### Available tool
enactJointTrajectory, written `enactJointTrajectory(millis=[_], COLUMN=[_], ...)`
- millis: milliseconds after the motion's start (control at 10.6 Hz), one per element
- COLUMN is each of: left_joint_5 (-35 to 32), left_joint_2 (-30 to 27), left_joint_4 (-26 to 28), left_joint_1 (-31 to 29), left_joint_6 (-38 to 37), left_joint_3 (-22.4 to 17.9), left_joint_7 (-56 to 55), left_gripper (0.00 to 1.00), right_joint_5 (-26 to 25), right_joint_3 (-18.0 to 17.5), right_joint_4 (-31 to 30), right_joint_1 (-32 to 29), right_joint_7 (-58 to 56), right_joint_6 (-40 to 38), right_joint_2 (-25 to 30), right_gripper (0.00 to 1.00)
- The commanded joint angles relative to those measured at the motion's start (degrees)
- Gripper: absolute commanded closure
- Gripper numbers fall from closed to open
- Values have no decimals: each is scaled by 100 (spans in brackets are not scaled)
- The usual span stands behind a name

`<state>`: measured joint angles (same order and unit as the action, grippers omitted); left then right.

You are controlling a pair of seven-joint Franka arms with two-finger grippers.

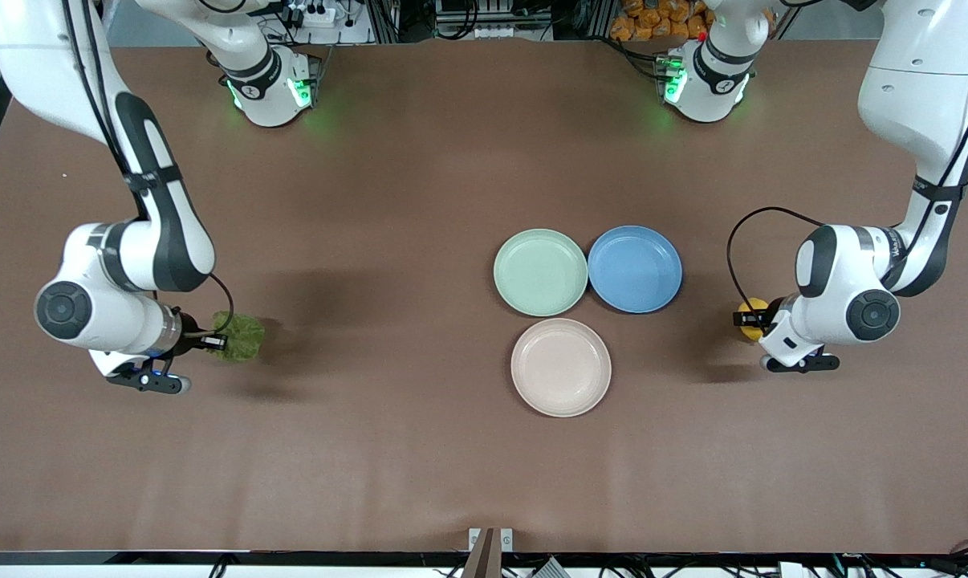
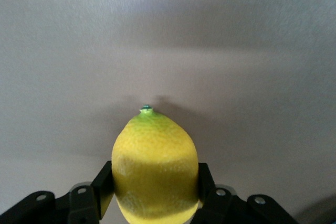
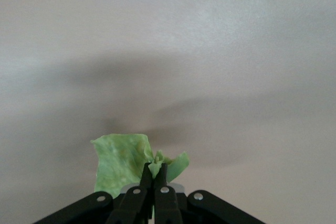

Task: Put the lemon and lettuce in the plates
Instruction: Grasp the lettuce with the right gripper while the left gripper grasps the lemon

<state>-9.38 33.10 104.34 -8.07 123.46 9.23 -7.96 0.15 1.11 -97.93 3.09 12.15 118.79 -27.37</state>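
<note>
My left gripper (image 1: pixel 747 318) is shut on the yellow lemon (image 1: pixel 753 310) and holds it over the table near the left arm's end; in the left wrist view the lemon (image 2: pixel 155 166) sits between the black fingers (image 2: pixel 103 182). My right gripper (image 1: pixel 219 341) is shut on the green lettuce (image 1: pixel 242 335) near the right arm's end; in the right wrist view the lettuce (image 3: pixel 123 163) is pinched at its edge by the gripper (image 3: pixel 156 170). The mint green plate (image 1: pixel 540 271) and the beige plate (image 1: pixel 561 367) lie empty mid-table, the beige one nearer the front camera.
A blue plate (image 1: pixel 635 268) lies empty beside the mint green plate, toward the left arm's end. The brown table (image 1: pixel 388 241) is bare between each gripper and the plates.
</note>
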Motion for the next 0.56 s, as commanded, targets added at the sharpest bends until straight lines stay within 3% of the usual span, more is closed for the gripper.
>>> enactJointTrajectory(millis=[0,376,470], left_joint_5=[-109,110,338], left_joint_2=[-5,21,73], left_joint_4=[-404,-1124,-1309], left_joint_1=[16,173,330], left_joint_6=[-32,-32,-24], left_joint_3=[78,280,385], left_joint_7=[-109,-634,-828], left_gripper=[100,100,100], right_joint_5=[64,56,56], right_joint_3=[-294,-1611,-1797], right_joint_4=[107,388,441], right_joint_1=[69,130,279], right_joint_7=[461,2419,2919], right_joint_6=[-391,-410,-392], right_joint_2=[319,408,399], right_gripper=[100,100,100])
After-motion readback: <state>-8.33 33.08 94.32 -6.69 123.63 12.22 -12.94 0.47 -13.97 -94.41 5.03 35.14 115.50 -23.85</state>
